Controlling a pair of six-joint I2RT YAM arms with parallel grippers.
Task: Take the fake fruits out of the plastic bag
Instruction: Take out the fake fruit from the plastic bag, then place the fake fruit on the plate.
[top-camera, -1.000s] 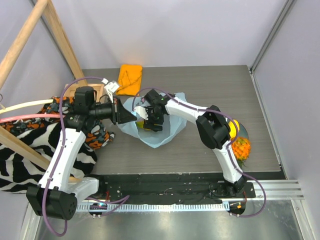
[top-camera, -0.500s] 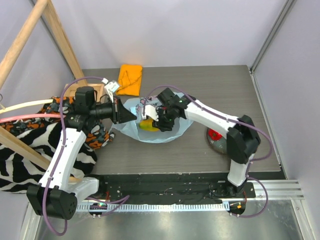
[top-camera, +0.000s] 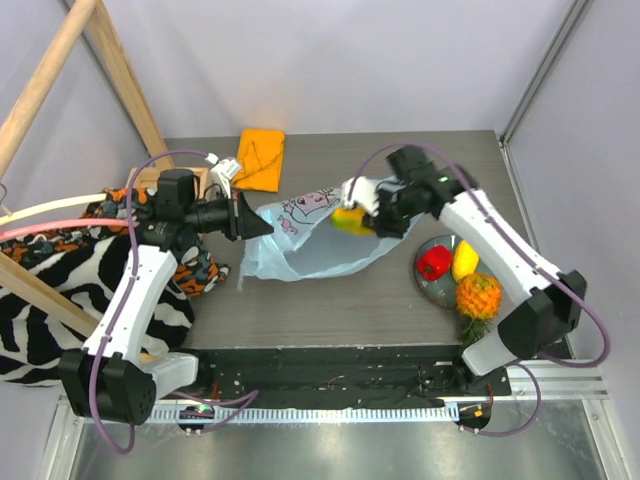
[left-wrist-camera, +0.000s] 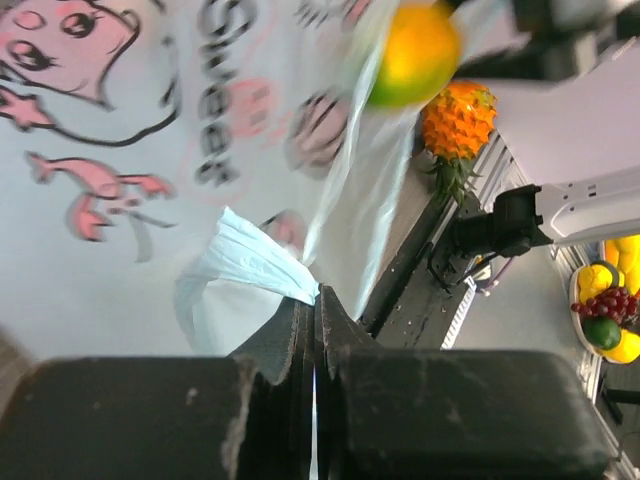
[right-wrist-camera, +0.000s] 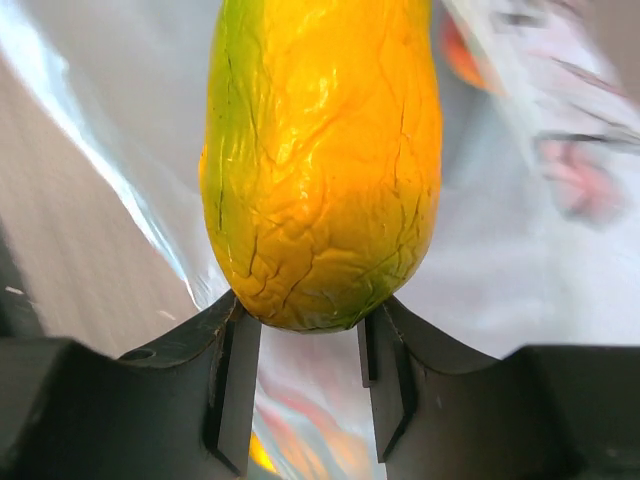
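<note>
Seen from above, a grey table (top-camera: 330, 310) holds a crumpled light-blue plastic bag (top-camera: 300, 245) printed with pink cartoons, lying near the middle. The left tool (top-camera: 248, 219) reaches in from the left, its fingers pressed together on the bag's left edge. The right tool (top-camera: 368, 214) arches over from the right and pinches a yellow-green fruit (top-camera: 349, 219) at the bag's upper right edge. To the right of the bag, close to it, a round plate (top-camera: 427, 288) carries a red fruit (top-camera: 433, 262) and a yellow fruit (top-camera: 465, 258), with a pineapple (top-camera: 478, 297) at its near rim. A folded orange cloth (top-camera: 260, 158) lies at the back of the table, and a zebra-striped cloth (top-camera: 40, 290) hangs off the left side. From the left wrist, the tool (left-wrist-camera: 315, 330) shows its two dark fingers (left-wrist-camera: 290, 345) shut flat on a pale fold of the bag (left-wrist-camera: 150, 150), whose pink prints fill the frame; the yellow-green fruit (left-wrist-camera: 412, 55) sits at the film's far edge, the pineapple (left-wrist-camera: 457, 118) beyond it. From the right wrist, the tool (right-wrist-camera: 305, 345) clamps the lower end of the yellow-green fruit (right-wrist-camera: 320, 160) between its fingers (right-wrist-camera: 235, 380), the wrinkled glossy skin upright in the jaws, with the bag (right-wrist-camera: 500, 250) blurred behind it.
</note>
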